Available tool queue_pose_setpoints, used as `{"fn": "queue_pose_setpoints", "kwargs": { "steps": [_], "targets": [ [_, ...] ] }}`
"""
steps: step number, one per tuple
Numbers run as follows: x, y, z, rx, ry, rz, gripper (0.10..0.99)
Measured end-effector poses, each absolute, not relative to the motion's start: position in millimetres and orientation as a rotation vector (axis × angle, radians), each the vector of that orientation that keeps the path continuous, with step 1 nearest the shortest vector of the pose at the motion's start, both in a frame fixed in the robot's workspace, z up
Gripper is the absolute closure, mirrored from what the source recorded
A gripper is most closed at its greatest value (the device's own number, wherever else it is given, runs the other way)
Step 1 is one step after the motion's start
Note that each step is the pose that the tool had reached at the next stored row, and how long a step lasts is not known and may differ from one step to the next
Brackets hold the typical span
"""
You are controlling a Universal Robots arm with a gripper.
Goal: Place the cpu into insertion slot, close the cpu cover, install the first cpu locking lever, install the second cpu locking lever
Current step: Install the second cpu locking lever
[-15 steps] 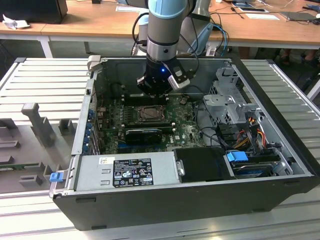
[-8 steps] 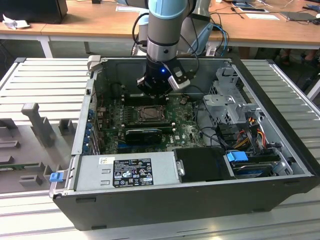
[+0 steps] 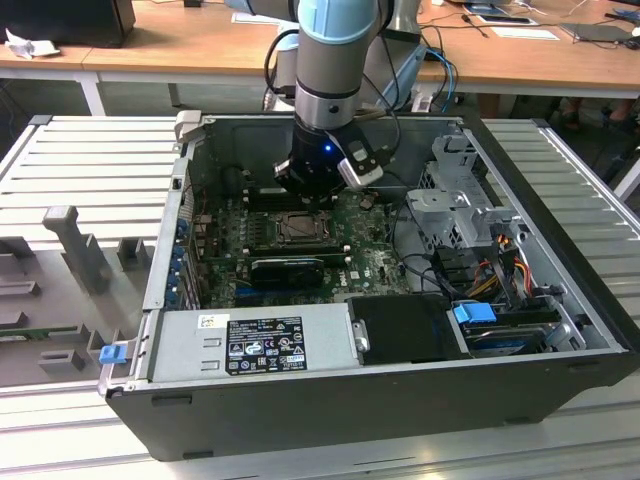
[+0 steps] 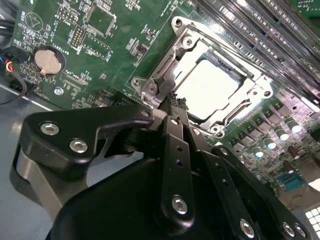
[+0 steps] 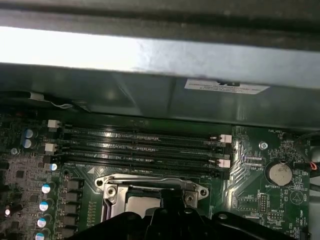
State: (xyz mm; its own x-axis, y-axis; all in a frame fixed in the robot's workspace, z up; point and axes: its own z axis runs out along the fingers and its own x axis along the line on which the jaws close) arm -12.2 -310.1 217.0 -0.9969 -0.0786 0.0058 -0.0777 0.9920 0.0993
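Observation:
The cpu [image 4: 210, 82] lies flat in the insertion slot [image 3: 298, 228], a pale silver square on the green board. Over it the cpu cover [image 4: 186, 50] is down, its dull-metal frame ringing the chip. My gripper [image 4: 175, 102] is shut, and nothing shows between its black fingers. Its tips stand at the socket's corner, beside a screw and a metal latch tab [image 4: 149, 89]. In the exterior view the gripper [image 3: 312, 185] hangs low inside the case, just behind the socket. The first wrist view has the cpu [image 5: 142, 204] and cover [image 5: 145, 181] partly behind the gripper body.
Long memory slots [image 5: 140, 147] run beside the socket, toward the case wall [image 5: 150, 55]. A coin battery [image 4: 48, 61] sits on the board. A long black card [image 3: 288, 268], the power supply [image 3: 255, 340], a drive cage [image 3: 455, 205] and loose cables [image 3: 500, 260] crowd the case.

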Motion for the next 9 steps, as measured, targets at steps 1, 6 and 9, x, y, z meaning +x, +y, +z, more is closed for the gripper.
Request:
{"fn": "queue_pose_setpoints", "kwargs": {
  "steps": [1, 6, 9],
  "targets": [
    [-12.2, -310.1, 219.3, 0.123, -3.126, -0.155, 0.98],
    [-12.2, -310.2, 240.1, 0.123, -3.126, -0.155, 0.98],
    [-12.2, -311.8, 245.3, 0.123, -3.126, -0.156, 0.98]
  ]
}}
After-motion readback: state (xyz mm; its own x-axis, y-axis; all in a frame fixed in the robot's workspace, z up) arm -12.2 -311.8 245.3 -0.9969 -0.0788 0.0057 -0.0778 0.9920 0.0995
